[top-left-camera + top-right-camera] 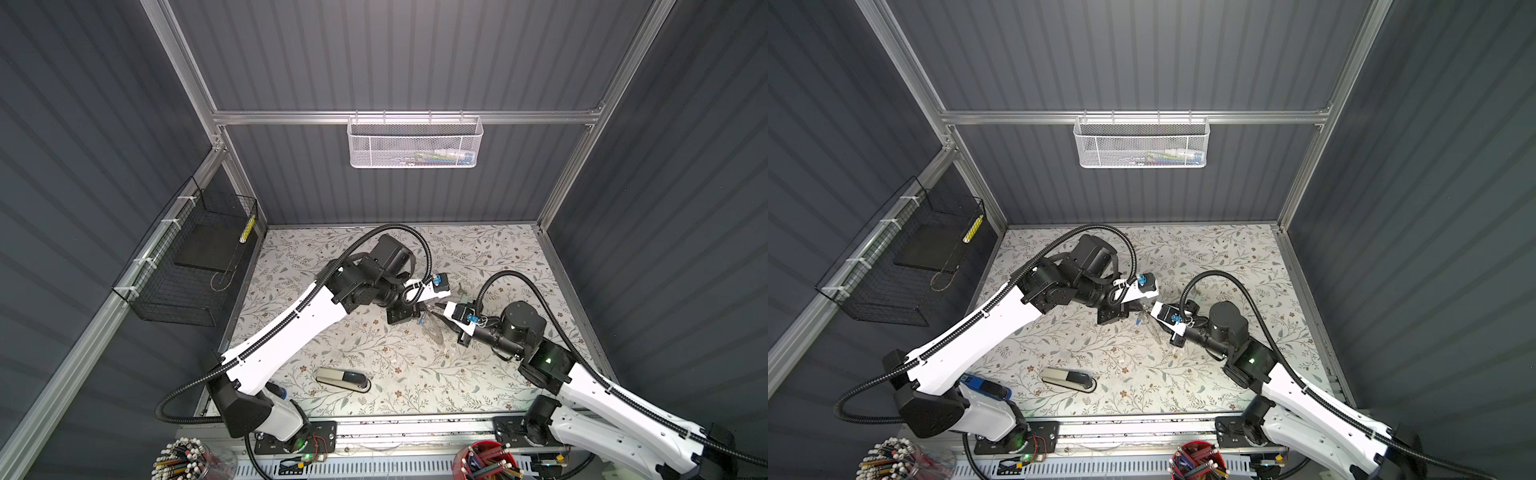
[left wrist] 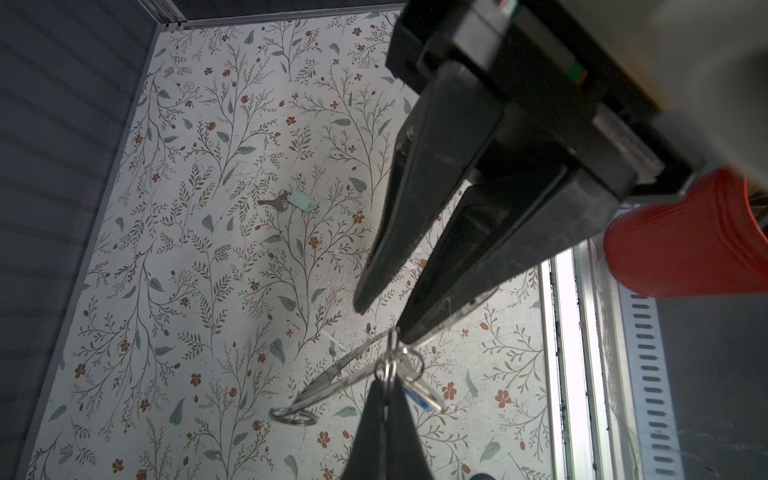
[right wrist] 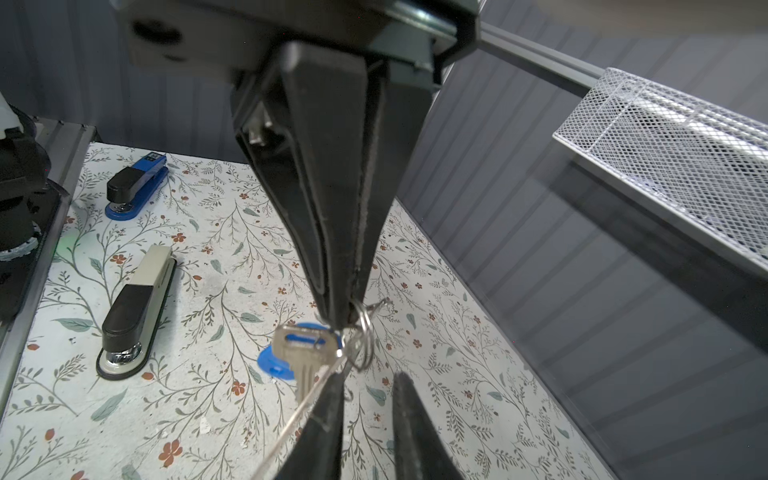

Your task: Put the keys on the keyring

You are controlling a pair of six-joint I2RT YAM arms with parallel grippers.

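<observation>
Both arms are nose to nose over the middle of the flower-patterned table [image 2: 208, 291]. The left gripper has its jaws pressed together on the little wire split ring of the blue-tagged key [image 3: 305, 353], a small silver metal key with a bright blue oblong plastic tag. The key dangles free below the tips, clear of the table.

Right against it is the keyring [image 2: 309, 400], a large thin flat grey metal ring. It is tilted steeply, almost edge-on from the left wrist view, with its low end well clear of the table. The right gripper has its jaws a little apart, with table showing between the tips. One of its black fingers [image 2: 457, 270] lies along the keyring's band, but whether that alone props it up, I can't tell. The mint-tagged key [image 2: 293, 202], silver with a pale mint-green oblong tag, lies flat on the table well apart.

My read: they're mid-threading the first key, not done. The pinch is on thin wire at the very tips, so a twist could pop the split ring out and drop the key. With the right jaws unclamped, the keyring could slide off and fall flat. And the tips are so close that one small push could knock them together and swing everything out of line.
</observation>
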